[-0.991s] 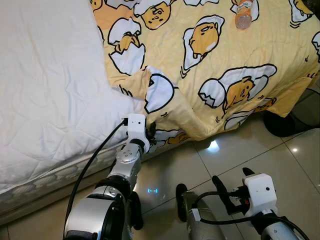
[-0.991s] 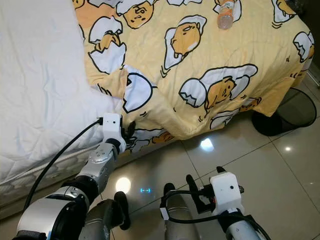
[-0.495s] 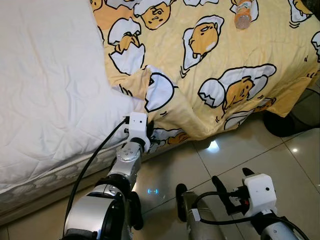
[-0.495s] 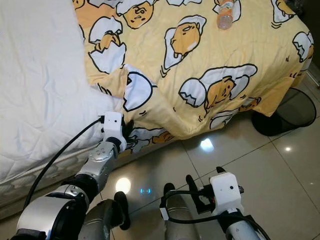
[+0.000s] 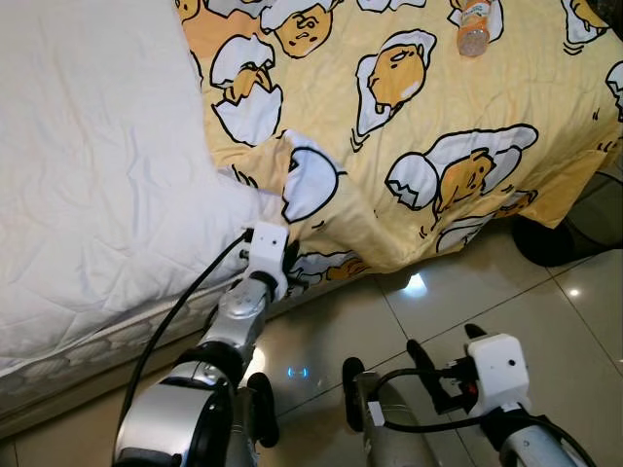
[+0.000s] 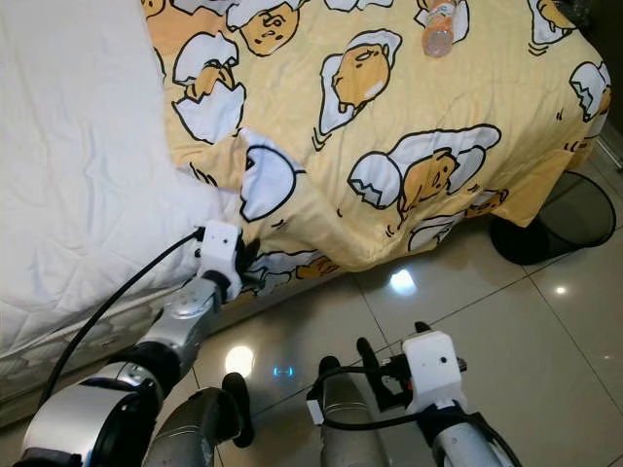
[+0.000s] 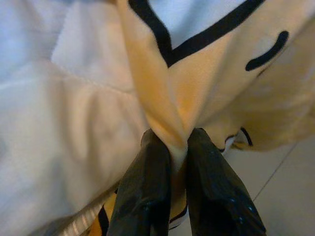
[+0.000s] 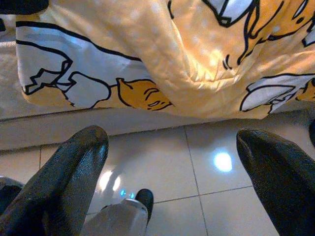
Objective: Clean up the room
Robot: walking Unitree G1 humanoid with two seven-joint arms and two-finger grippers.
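The left gripper (image 7: 171, 162) is clamped on a pinched fold of the soft yellow blanket (image 5: 419, 126) (cartoon egg print, black outlines) at the bed's side edge, its two black fingers (image 7: 145, 191) pressed together with the cloth ridge rising between them. Just beside that pinch lies the white quilted mattress cover (image 5: 88, 175), puckered and stitched. Beyond the gripper, the blanket spreads up over the bed, and a clear plastic bottle (image 5: 473, 26) with an orange label lies on it, well away from the grip. The right gripper (image 8: 172, 162) hangs low over glossy beige floor tiles (image 5: 545, 311), its fingers spread wide apart, the draped blanket hem ahead of it. A dark round base (image 6: 560, 229) stands on the floor beyond the bed corner.
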